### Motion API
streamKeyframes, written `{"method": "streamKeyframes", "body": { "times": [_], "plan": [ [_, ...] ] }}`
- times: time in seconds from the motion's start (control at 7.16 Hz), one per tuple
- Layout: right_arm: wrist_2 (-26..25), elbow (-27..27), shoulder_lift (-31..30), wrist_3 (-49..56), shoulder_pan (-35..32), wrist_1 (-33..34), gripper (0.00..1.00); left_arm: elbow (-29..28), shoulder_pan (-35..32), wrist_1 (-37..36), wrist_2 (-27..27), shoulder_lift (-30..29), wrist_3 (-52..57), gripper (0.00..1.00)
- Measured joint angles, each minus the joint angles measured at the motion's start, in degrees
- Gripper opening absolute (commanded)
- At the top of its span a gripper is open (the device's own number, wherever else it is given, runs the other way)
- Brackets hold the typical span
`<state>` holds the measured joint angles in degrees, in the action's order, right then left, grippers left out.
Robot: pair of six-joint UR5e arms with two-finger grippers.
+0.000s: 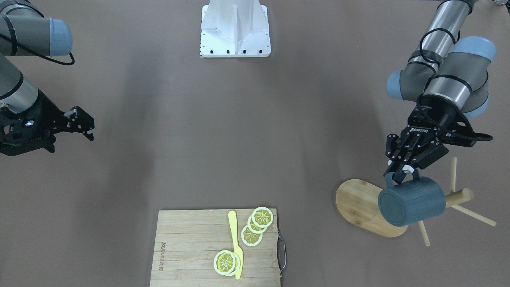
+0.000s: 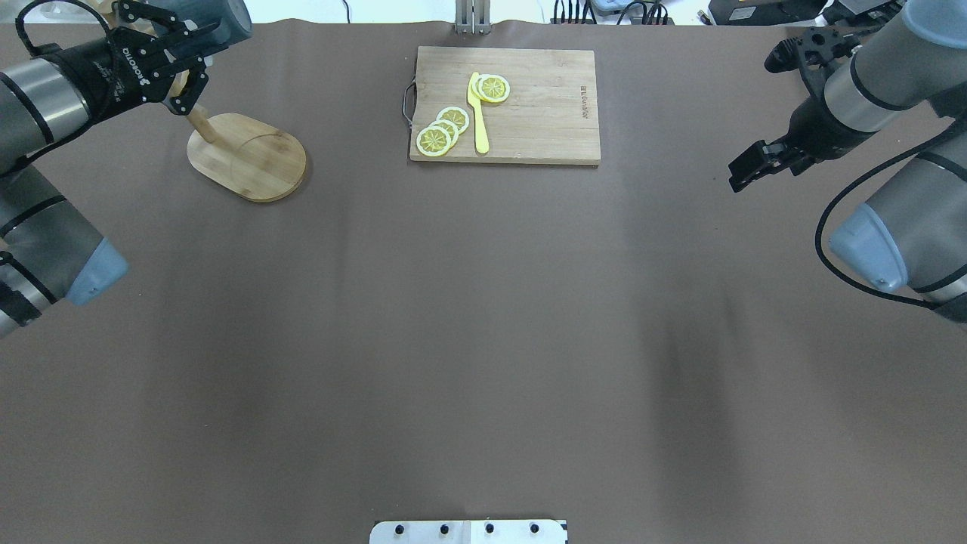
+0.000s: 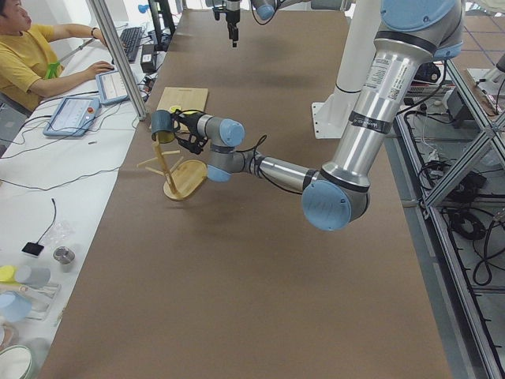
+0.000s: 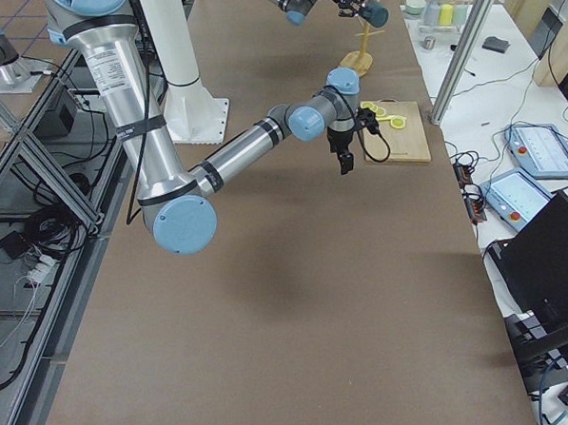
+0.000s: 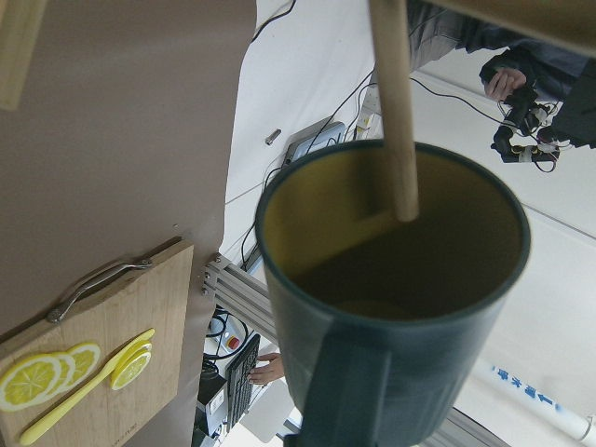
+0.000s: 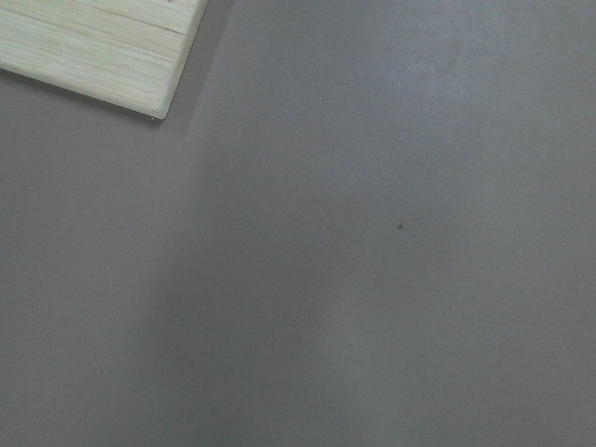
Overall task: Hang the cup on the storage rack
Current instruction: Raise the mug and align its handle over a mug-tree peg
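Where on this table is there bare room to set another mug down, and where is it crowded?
Bare: the wide brown stretch between the cutting board and the robot's base plate. Also the gap between board and storage rack. Crowded: around the rack, where the left arm's jaws hold the cup at its pegs.

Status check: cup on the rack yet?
Left gripper shut on cup handle. Peg tip at cup mouth, not hung on storage rack. Right gripper idle, far off.

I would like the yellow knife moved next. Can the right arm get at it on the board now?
Probably yes. The right tool holds nothing and hangs free above the table. The knife lies uncovered on the board, with only lemon slices beside it.
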<state>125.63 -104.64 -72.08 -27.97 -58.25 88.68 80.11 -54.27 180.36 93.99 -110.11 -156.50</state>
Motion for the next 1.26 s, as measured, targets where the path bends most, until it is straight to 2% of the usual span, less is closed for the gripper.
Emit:
{"method": "streamKeyframes", "body": {
  "times": [0.98, 1.12, 1.26],
  "plan": [
    [0.0, -0.3, 0.1, -0.1, 0.1, -0.1, 1.00, -0.9, -0.2, 1.1, 2.2, 1.9, -6.0, 0.00],
    [0.0, -0.3, 0.2, -0.1, 0.2, -0.1, 1.00, -1.0, -0.3, 1.5, 2.3, 2.0, -6.2, 0.04],
    [0.0, -0.3, 0.2, -0.1, 0.2, -0.1, 1.00, -1.0, -0.3, 1.7, 2.4, 2.1, -6.2, 0.49]
  ]
}}
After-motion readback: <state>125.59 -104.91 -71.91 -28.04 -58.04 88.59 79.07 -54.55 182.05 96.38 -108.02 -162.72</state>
